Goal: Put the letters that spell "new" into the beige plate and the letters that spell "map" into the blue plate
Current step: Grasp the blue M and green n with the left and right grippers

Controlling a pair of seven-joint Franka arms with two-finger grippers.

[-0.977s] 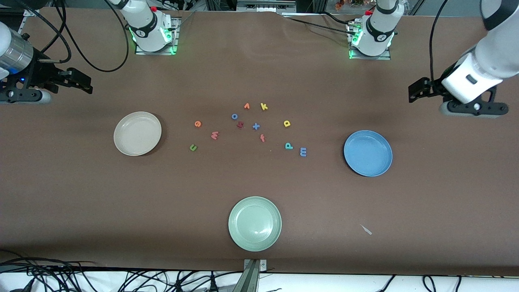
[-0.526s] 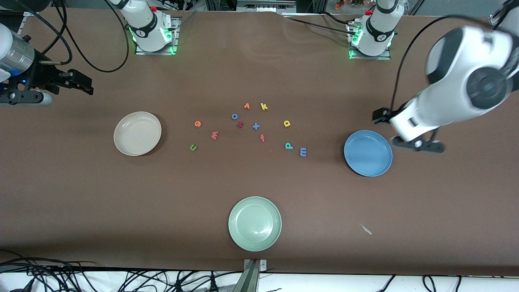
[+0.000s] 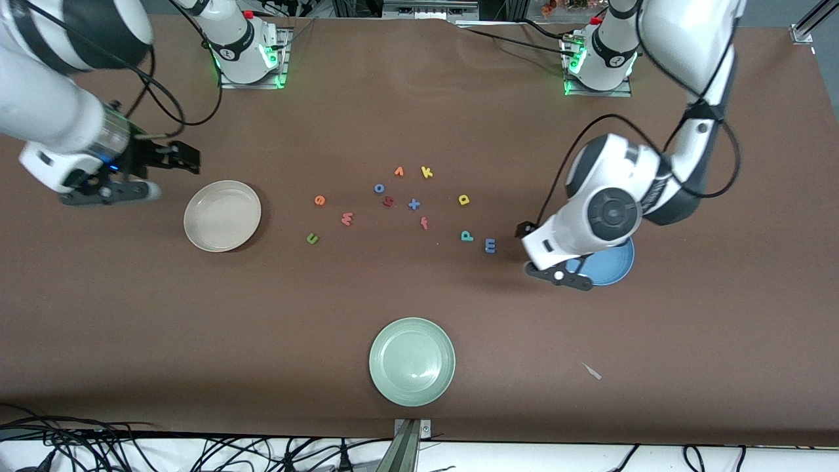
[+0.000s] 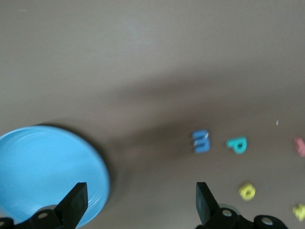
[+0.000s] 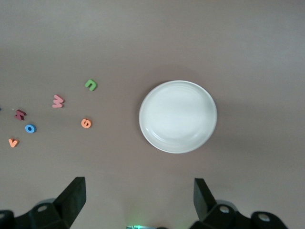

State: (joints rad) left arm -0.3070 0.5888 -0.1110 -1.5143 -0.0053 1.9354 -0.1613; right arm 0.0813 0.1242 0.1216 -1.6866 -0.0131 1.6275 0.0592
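The beige plate point(image 3: 222, 216) point(image 5: 177, 116) lies empty toward the right arm's end. Beside it, toward the table's middle, lie the green n point(image 3: 312, 238) point(image 5: 90, 85), orange e point(image 3: 320, 200) point(image 5: 86, 123) and salmon w point(image 3: 347, 218) point(image 5: 57, 100). The blue plate point(image 3: 613, 269) point(image 4: 47, 167) is partly hidden under the left arm. Near it lie the periwinkle m point(image 3: 489, 246) point(image 4: 201, 141), teal p point(image 3: 467, 236) point(image 4: 237, 144) and yellow a point(image 3: 464, 199) point(image 4: 247, 191). My left gripper point(image 3: 525, 230) point(image 4: 141, 200) hangs open and empty over bare table between the blue plate and the m. My right gripper point(image 3: 187, 157) point(image 5: 138, 198) is open and empty beside the beige plate.
A pale green plate point(image 3: 411, 361) sits nearest the front camera. Other loose letters lie mid-table: orange v point(image 3: 398, 172), yellow k point(image 3: 427, 172), blue o point(image 3: 379, 188), dark red h point(image 3: 388, 202), a blue plus point(image 3: 413, 204) and a red f point(image 3: 425, 223).
The left arm has swung in from its end of the table to the blue plate's edge. The right gripper has moved closer to the beige plate. No letter has moved.
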